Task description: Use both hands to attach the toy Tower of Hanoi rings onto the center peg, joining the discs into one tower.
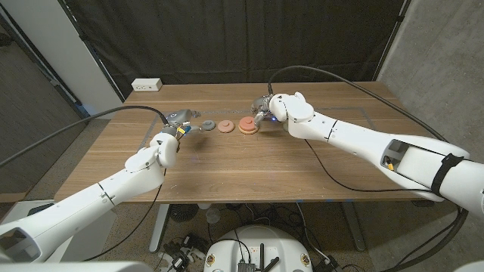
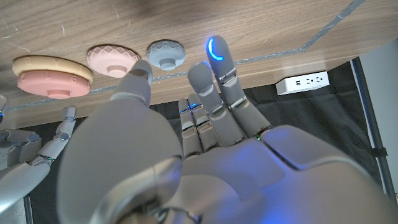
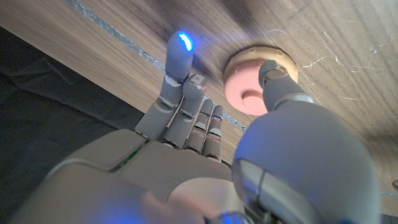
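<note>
Three toy pieces lie in a row at the middle of the table. A small grey ring (image 1: 206, 125) is nearest my left hand (image 1: 175, 127), then a pale pink ring (image 1: 225, 127), then a salmon ring stacked on a wider tan disc (image 1: 248, 126). My left hand holds nothing, its fingers reaching toward the grey ring (image 2: 166, 54) with a small gap. My right hand (image 1: 271, 110) hovers just beside the salmon-and-tan stack (image 3: 256, 91), fingers apart and holding nothing, its thumb close over the stack's edge. The left wrist view also shows the pink ring (image 2: 112, 58) and the stack (image 2: 50, 78).
A white power strip (image 1: 147, 85) lies at the table's far left corner. Black cables run across the table (image 1: 249, 170) to both arms. A dark curtain hangs behind the far edge.
</note>
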{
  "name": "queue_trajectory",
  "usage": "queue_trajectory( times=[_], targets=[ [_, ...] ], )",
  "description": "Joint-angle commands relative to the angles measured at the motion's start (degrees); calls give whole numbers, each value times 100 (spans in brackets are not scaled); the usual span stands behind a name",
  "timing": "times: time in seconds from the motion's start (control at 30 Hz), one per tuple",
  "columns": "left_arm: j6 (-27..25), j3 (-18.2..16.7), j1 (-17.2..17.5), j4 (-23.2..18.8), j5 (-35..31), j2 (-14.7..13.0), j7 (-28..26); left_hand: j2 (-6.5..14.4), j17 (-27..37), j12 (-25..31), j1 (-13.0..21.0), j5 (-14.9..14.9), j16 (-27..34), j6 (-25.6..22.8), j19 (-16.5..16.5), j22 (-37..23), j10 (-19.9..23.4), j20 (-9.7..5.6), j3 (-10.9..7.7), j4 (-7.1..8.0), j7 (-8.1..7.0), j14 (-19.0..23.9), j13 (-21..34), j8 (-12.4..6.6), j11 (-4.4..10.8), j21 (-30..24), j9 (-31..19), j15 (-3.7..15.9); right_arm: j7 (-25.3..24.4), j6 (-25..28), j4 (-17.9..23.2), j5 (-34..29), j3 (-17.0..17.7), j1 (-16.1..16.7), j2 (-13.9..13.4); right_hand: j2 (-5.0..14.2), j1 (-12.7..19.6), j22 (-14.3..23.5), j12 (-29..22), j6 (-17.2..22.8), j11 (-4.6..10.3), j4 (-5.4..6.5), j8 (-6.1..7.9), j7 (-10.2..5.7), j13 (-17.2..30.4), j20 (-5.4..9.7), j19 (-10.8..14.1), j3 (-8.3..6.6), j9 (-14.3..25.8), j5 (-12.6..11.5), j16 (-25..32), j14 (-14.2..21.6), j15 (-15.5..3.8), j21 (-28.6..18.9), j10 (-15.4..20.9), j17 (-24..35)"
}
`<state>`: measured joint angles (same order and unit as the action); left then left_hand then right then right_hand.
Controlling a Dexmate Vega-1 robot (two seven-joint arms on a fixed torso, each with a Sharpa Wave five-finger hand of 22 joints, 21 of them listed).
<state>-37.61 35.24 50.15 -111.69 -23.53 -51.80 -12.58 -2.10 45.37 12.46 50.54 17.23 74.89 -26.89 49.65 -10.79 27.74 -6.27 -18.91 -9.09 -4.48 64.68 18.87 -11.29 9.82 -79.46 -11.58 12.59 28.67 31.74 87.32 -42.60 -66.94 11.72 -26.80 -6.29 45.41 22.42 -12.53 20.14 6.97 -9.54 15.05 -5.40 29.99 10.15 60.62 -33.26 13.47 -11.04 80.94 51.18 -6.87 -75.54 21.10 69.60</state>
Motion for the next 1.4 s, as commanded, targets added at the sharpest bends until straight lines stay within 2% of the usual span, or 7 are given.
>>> queue_trajectory(
  times=[0.03, 0.53, 0.97, 1.4],
  targets=[
    [93, -57, -6, 45, 44, -28, -13, 2, 9, -14, -34, 15, 25, -44, -43, -9, 30, -575, -20, 2, 16, 2, 20, -14, 10, -39, -21, -8, -311, 246, 663, -114, 445, 480, -361, 27, 138, 2, -54, -48, 9, -25, -13, -6, -5, 244, 82, -79, 32, -55, 107, 126, -556, -54, 116, 54],
    [244, -108, 8, 62, 58, -111, -1, -5, 32, -15, -47, 16, 55, -44, -43, -8, 36, -575, -30, 4, 20, 21, 18, -13, 12, -44, -21, -9, -448, 579, 1184, -269, 753, 914, -626, 45, 238, -24, -43, -90, 48, -25, -46, 85, -37, 244, 120, -132, 35, -90, 178, 197, -555, -102, 220, 63],
    [344, -376, 229, -32, 316, -76, -229, -4, -9, -13, -51, 12, 26, -60, -41, -8, 61, -576, -40, 2, 29, -9, 6, -20, -8, -52, -23, -9, -788, 765, 1861, -310, 1181, 1483, -1066, 54, 274, -35, -68, 12, 90, -15, -15, 75, -36, 245, 162, -157, 39, -100, 227, 253, -557, -149, 340, 73],
    [176, -472, 397, -366, 323, -161, -297, -5, 5, -15, -43, 9, 48, -97, -45, -8, 83, -577, -52, -2, 4, 5, 4, -36, 20, -57, -41, -9, -1580, 546, 2500, 56, 1942, 2338, -1654, 84, 330, -58, -97, 136, 107, -16, 23, 24, -23, 247, 194, -190, 41, -109, 294, 325, -556, -179, 461, 82]
  ],
)
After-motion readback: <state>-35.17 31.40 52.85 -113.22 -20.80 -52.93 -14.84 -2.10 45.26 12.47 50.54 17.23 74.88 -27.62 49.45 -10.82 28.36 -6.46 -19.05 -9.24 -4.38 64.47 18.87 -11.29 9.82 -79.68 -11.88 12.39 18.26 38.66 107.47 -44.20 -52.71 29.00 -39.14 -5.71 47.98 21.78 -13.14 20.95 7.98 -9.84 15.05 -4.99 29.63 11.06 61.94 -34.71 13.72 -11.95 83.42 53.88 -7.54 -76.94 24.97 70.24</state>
